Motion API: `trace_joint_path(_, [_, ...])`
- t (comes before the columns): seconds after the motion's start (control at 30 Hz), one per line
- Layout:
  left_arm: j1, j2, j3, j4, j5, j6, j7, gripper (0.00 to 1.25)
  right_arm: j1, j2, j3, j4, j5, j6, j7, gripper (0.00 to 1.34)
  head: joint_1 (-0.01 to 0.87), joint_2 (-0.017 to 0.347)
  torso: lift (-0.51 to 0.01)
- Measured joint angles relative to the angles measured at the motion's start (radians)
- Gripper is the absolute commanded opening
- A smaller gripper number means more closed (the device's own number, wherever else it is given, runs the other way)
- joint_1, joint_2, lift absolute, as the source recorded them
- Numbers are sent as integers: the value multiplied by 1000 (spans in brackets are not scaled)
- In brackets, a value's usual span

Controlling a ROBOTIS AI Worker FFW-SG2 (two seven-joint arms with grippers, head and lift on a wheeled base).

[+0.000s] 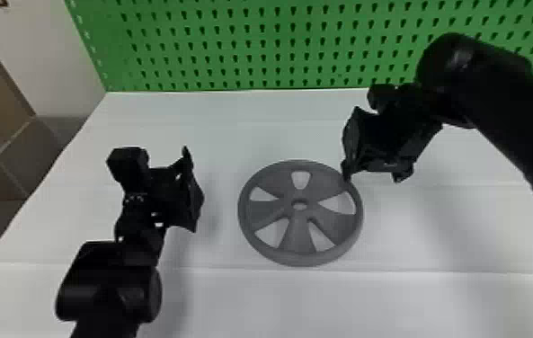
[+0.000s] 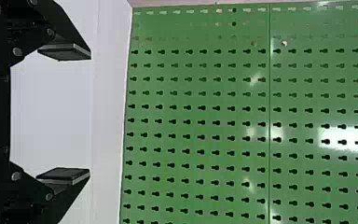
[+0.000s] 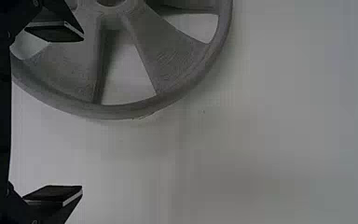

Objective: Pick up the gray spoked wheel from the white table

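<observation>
I have the gray spoked wheel (image 1: 299, 233) flat on the white table (image 1: 215, 296), five broad spokes, holed hub. Right gripper (image 1: 350, 144) at its one o'clock, left gripper (image 1: 192, 190) at nine: both spread wide, empty.

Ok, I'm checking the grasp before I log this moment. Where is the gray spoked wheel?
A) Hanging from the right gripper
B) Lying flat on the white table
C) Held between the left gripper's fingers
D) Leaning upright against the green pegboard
B: the gray spoked wheel lies flat on the white table, with the left gripper off to its left.
</observation>
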Motion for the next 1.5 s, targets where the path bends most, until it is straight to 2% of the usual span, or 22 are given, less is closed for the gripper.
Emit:
trace_joint_path(0.23, [-5, 0, -3, 0, -1, 2, 1, 879, 1, 13, 22, -1, -56, 0, -28, 1193, 839, 130, -65])
trace_joint_path(0.7, [-11, 2, -4, 0, 1, 3, 1, 879, -4, 6, 100, 1, -148, 16, -35, 1193, 839, 130, -65])
trace_joint_path(1.5, [-14, 9, -9, 0, 9, 11, 1, 879, -6, 1, 131, 5, -172, 3, -38, 1193, 839, 130, -65])
